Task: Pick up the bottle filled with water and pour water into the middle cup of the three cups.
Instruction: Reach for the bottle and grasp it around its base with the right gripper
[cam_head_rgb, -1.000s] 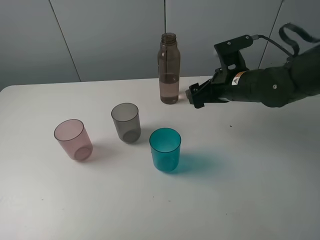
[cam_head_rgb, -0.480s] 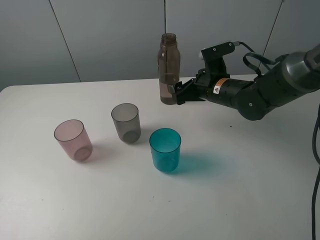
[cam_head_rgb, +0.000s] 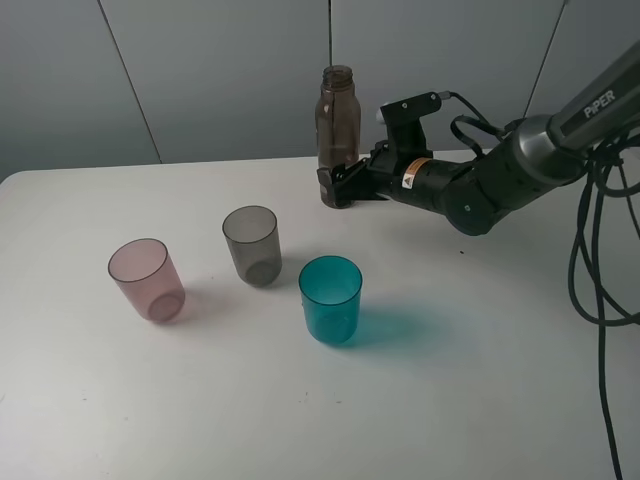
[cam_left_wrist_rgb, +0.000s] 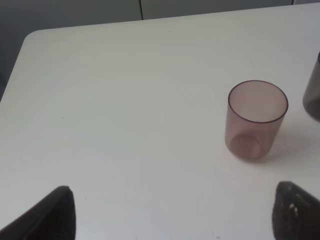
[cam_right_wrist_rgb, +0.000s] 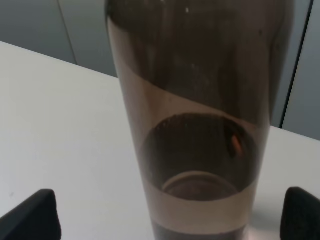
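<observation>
White worktop carries everything. Right arm reaches in from 3 o'clock. Part-filled bottle upright at back, at 1 o'clock of middle cup. Pink cup at 8 o'clock of middle cup, teal cup at 4 o'clock, all apart. Right pincer spread wide astride bottle base, not clamped. Left pincer spread wide above worktop near pink cup.

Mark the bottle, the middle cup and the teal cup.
bottle (cam_head_rgb: 339, 125), exterior high view, upper body.
middle cup (cam_head_rgb: 254, 255), exterior high view, side wall.
teal cup (cam_head_rgb: 331, 310), exterior high view, side wall.
</observation>
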